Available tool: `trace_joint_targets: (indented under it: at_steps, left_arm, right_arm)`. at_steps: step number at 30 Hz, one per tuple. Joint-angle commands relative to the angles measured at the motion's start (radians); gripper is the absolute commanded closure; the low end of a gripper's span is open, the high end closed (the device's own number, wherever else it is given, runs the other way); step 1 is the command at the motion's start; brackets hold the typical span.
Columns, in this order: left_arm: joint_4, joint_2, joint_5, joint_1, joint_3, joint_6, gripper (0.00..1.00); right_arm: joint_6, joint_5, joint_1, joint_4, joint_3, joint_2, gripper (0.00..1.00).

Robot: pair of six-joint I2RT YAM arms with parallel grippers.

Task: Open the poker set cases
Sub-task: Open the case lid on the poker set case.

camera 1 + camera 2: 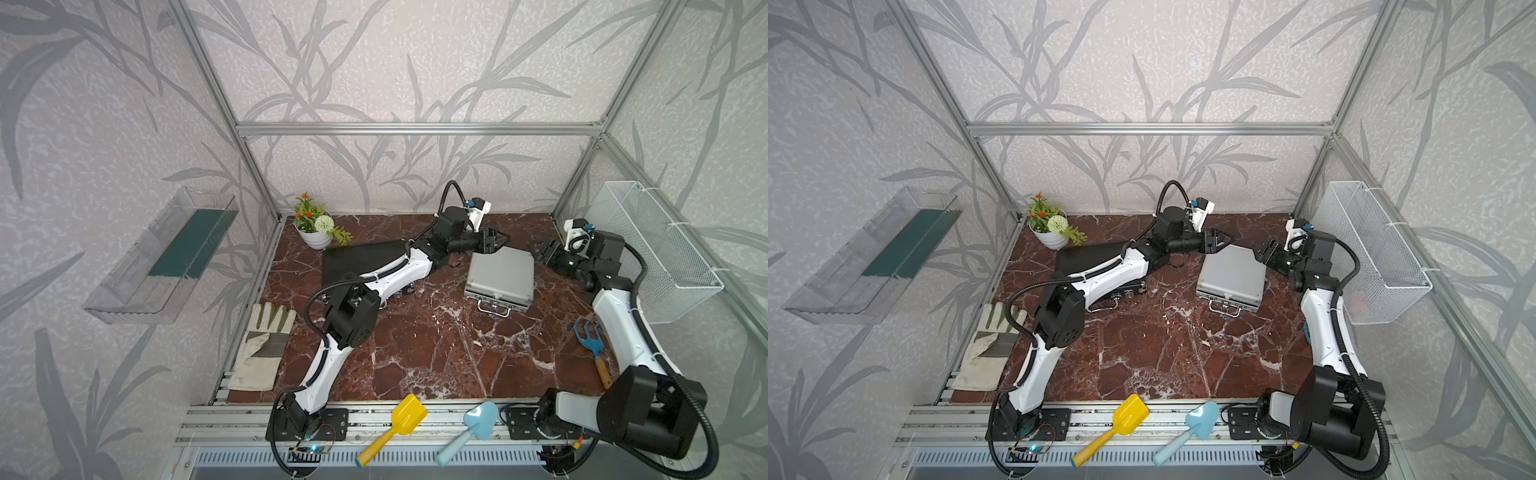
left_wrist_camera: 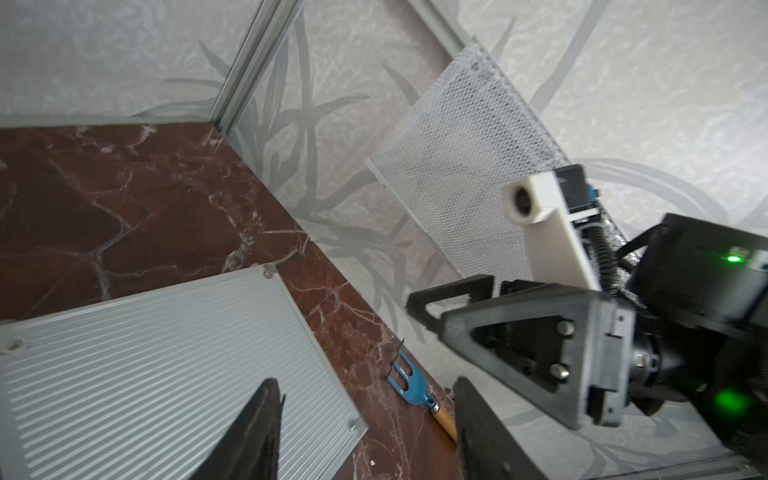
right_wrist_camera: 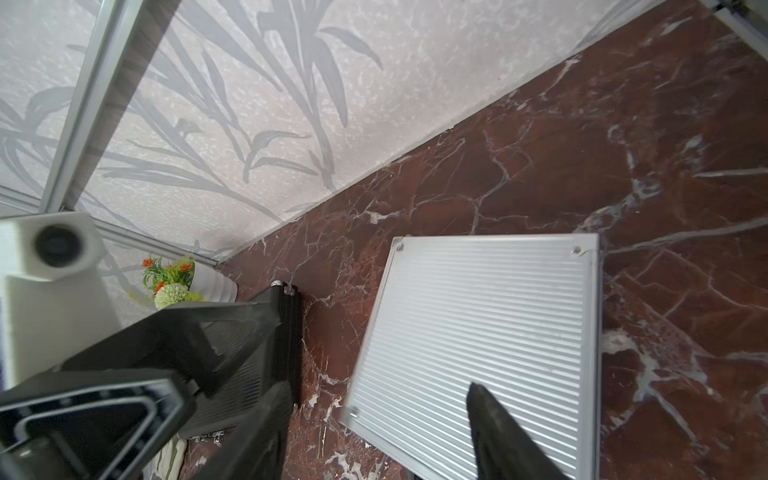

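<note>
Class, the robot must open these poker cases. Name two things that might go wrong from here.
The left gripper and right gripper face each other closely over the far edge of the silver case; they might collide. The latches sit on the near side, away from both, so pulling here may just drag the case.

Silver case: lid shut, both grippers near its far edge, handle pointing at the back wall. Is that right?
No: the handle points the other way, toward the arm bases at the front, as both top views show. The rest holds: the silver case is shut, with the left gripper and right gripper near its far edge.
</note>
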Motion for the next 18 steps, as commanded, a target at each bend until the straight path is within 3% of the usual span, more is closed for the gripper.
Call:
trace_joint_targets:
  at_steps: [1, 6, 12, 15, 18]
  left_arm:
    - [-0.025, 0.05, 0.025, 0.01, 0.088, -0.026, 0.45]
    - [-0.025, -0.02, -0.041, 0.018, -0.025, 0.018, 0.45]
    - [0.005, -0.059, -0.076, 0.064, -0.206, -0.05, 0.44]
    - [-0.023, -0.047, -0.076, 0.063, -0.252, -0.057, 0.44]
    - [0.0, -0.028, -0.072, 0.058, -0.294, -0.085, 0.45]
  right_arm:
    - [-0.037, 0.022, -0.002, -0.046, 0.028, -0.015, 0.29]
    - [-0.069, 0.141, -0.004, -0.079, -0.069, -0.033, 0.16]
    - [-0.052, 0.148, -0.053, -0.029, -0.197, 0.069, 0.05]
    - [-0.045, 0.118, -0.057, -0.016, -0.23, 0.1, 0.09]
    - [-0.053, 0.073, -0.056, -0.007, -0.244, 0.126, 0.25]
